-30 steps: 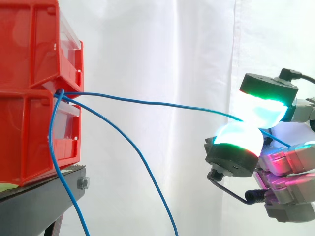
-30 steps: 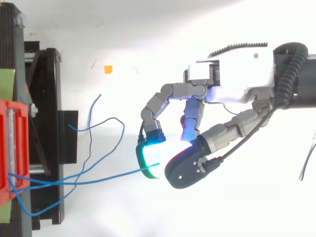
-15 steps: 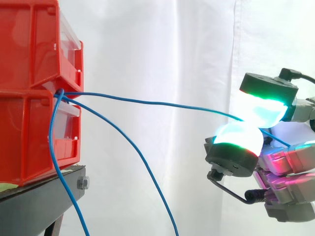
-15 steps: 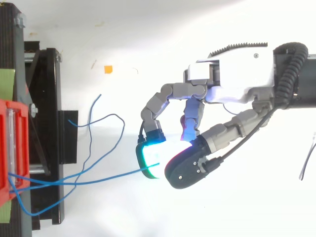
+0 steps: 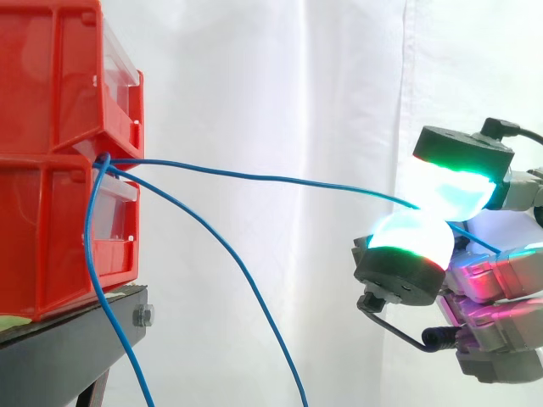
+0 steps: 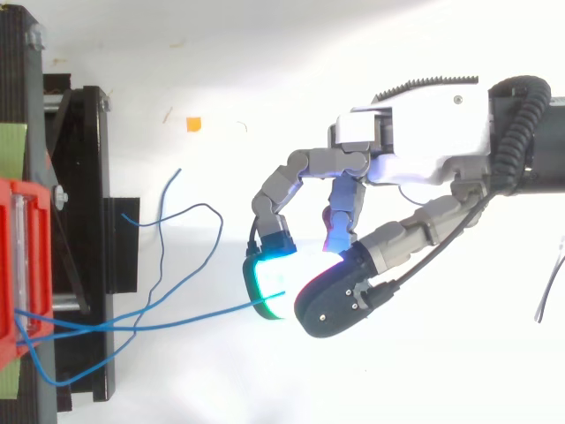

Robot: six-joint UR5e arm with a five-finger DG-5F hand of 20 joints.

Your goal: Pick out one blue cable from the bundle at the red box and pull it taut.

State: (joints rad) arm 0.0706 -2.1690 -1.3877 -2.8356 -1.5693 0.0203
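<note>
The blue cable runs from the red box at 9 o'clock across to the hand at 3 o'clock. It is pinched between two glowing pads and sags slightly — thin, light and limp, probably slick, so I'd grip it at the pads' middle and pull gently. Other loose cables droop from the same spot toward 6 o'clock past the black stand — close enough at the box to snag.
</note>
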